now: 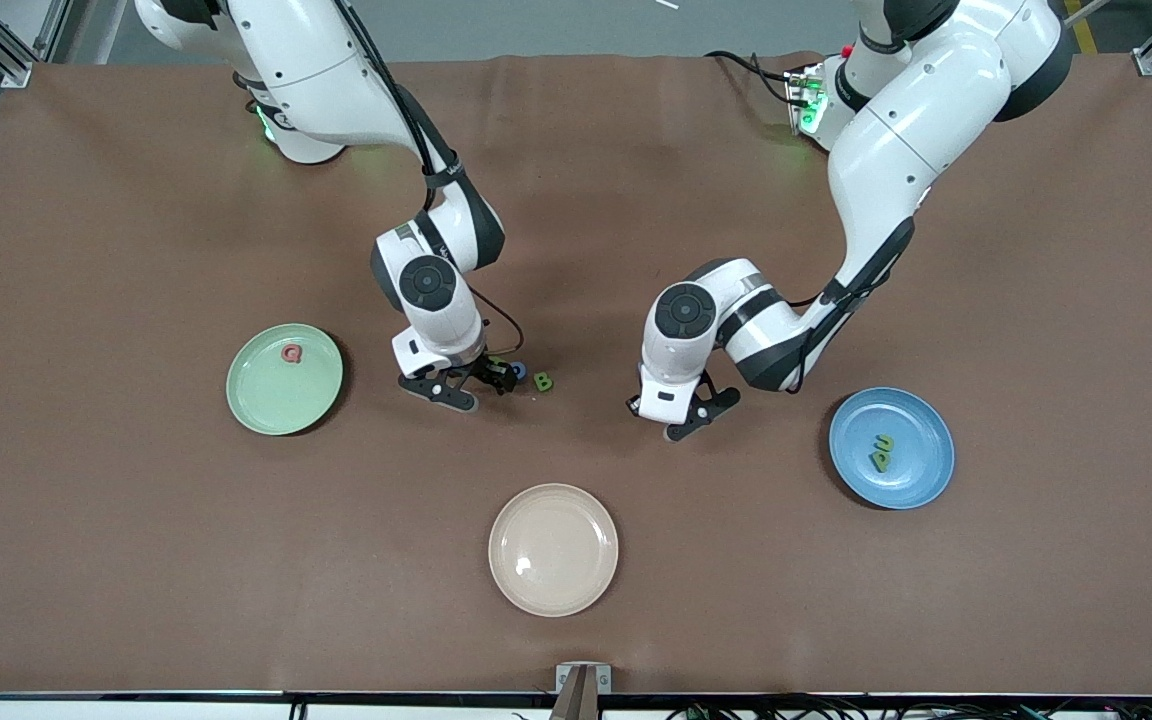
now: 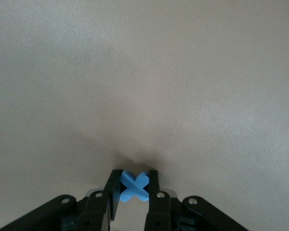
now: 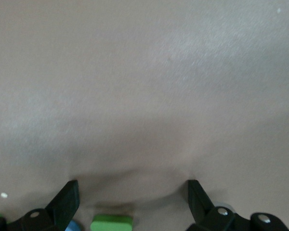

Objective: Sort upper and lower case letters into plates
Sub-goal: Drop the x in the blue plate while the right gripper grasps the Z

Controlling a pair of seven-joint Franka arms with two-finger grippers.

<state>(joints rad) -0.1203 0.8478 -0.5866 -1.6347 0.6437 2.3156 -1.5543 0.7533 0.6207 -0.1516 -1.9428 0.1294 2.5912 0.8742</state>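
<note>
My left gripper is shut on a blue x, low at the table. In the front view it sits mid-table and its hand hides the x. My right gripper stands open low over the table, with a green letter between its fingers; I cannot read its shape. A blue letter lies by one finger. Beside the right gripper, toward the left arm's end, lie a blue letter and a green B. The mint plate holds a pink Q. The blue plate holds two green letters.
A cream-beige plate lies bare, nearer the front camera than both grippers. Brown cloth covers the whole table. Both arms' wrists hang over the table's middle.
</note>
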